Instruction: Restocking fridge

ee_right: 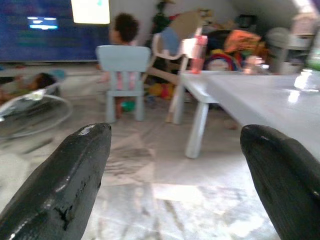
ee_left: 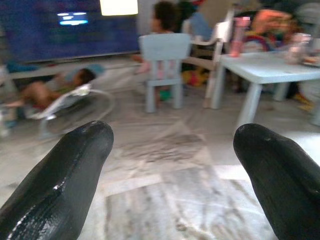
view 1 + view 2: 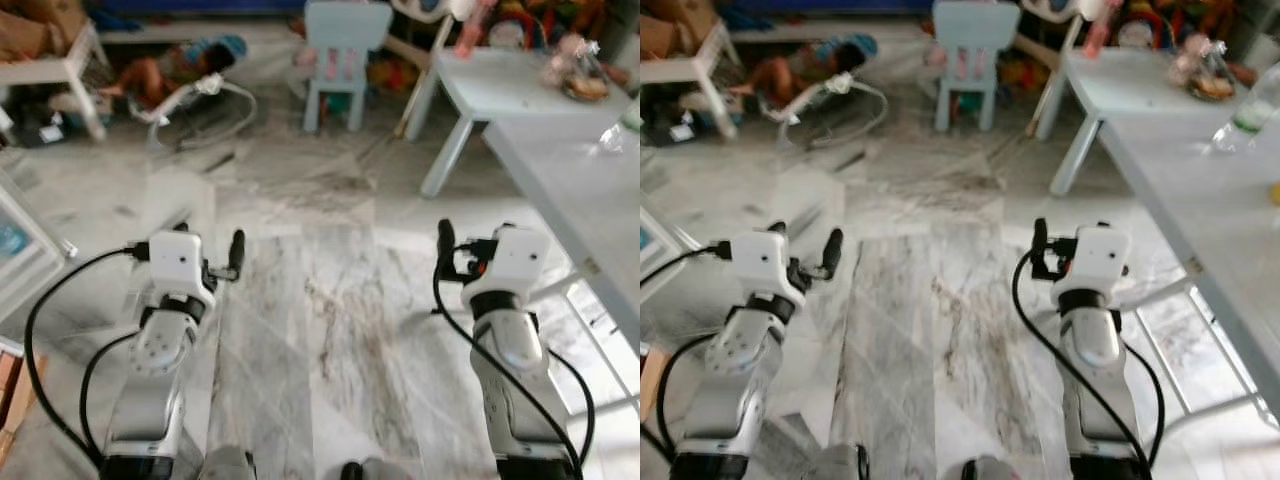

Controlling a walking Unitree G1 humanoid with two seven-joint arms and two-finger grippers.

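My left gripper [image 3: 210, 245] is held out well above the grey marble floor [image 3: 320, 330], open and holding nothing. Its two black fingers [image 2: 65, 175] stand wide apart in the left wrist view. To the right, my right gripper [image 3: 475, 240] hangs at the same height, also open and bare, with its fingers [image 1: 70, 180] spread. A clear plastic bottle [image 3: 1245, 110] stands on the long white table [image 3: 580, 190] at the right. A white framed object [image 3: 25, 255] pokes in at the left edge; I cannot tell what it is.
A pale blue child's chair [image 3: 340, 55] stands straight ahead, with a small white table [image 3: 500, 85] to its right. A small child lies in a bouncer [image 3: 170, 80] at the far left. A person [image 1: 122, 30] sits behind the chair. Toys crowd the back wall.
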